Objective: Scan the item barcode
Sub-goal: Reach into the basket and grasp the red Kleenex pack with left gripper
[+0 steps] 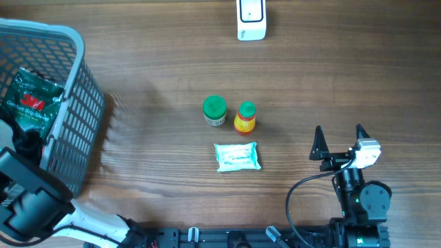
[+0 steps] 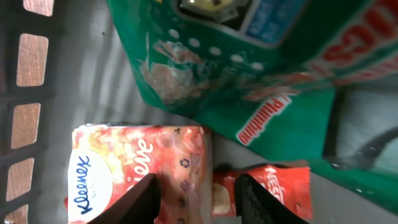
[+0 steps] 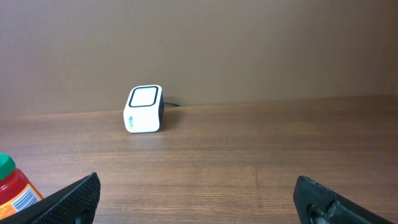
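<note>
The grey basket (image 1: 79, 124) sits at 9 o'clock holding a green bag (image 1: 31, 100). Inside it, the left gripper (image 2: 198, 190) straddles the edge of the Kleenex pack (image 2: 118, 168) and a red packet (image 2: 280, 183), its jaws half apart; I cannot tell whether it grips anything. The right gripper (image 1: 339, 134) at 4 o'clock gapes wide and empty, and the white scanner (image 1: 251, 19) stands at 12 o'clock.

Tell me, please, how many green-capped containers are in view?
2: a jar mid-table and a bottle close beside it. More may be hidden in the basket.
</note>
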Controlling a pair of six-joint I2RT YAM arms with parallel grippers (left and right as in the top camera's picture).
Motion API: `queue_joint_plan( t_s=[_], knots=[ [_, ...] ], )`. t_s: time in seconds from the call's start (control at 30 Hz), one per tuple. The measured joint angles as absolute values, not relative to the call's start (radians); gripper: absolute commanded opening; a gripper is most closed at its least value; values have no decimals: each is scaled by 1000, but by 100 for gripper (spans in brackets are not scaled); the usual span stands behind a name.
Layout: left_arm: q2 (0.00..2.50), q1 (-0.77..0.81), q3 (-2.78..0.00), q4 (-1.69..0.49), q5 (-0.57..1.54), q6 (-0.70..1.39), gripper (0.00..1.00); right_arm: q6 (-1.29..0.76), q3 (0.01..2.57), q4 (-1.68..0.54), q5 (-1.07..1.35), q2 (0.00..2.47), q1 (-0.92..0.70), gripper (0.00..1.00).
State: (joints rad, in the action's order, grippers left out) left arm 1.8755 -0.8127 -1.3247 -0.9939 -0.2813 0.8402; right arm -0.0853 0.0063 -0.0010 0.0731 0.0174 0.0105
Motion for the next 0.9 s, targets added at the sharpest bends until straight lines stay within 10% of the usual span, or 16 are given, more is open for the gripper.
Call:
queue_joint_plan(
  t_s=[0.2,0.3,0.9],
  knots=[
    [1885,-813,-1305,-997,-296,841,58,-86,6,-1,73,17,10,100],
    [1885,-813,-1293,-1015,-306,839,4,-86,6,-1,73,17,10,100],
    [1652,-812,-1538,-1097,-128,790,4,-86,6,-1,73,17,10,100]
  ],
)
